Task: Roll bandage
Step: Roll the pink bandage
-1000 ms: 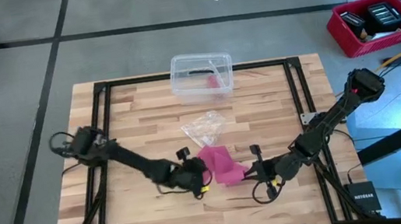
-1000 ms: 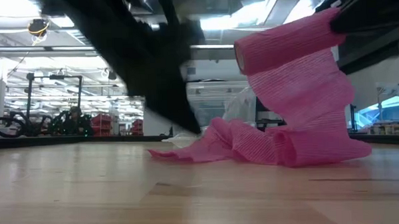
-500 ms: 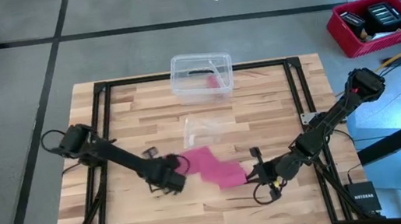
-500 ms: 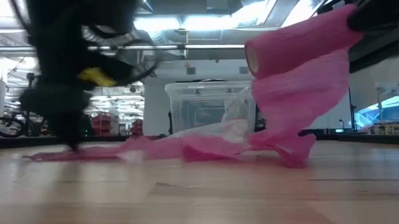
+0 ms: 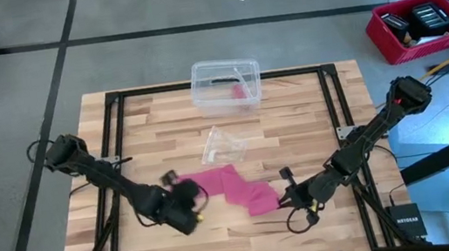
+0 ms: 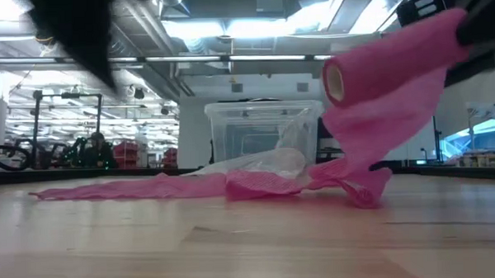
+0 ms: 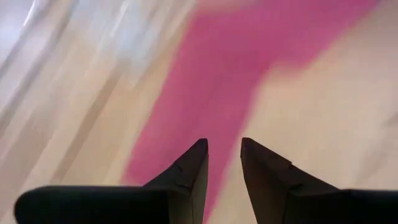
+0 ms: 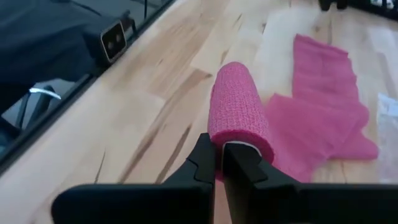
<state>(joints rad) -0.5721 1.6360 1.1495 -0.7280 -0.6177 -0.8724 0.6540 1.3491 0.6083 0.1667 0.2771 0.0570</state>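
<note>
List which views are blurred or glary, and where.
Left wrist view: motion-smeared all over, the bandage only a soft pink streak, though the left gripper stays crisp. Low view: a dark arm is blurred at the upper left, and ceiling lights glare behind it. Right wrist view: sharp on the rolled part by the right gripper. High view: evenly lit.

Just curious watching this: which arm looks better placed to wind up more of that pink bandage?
Probably the right gripper: it is shut on the rolled end of the bandage, held above the table. The left gripper hovers open over the flat tail.
</note>
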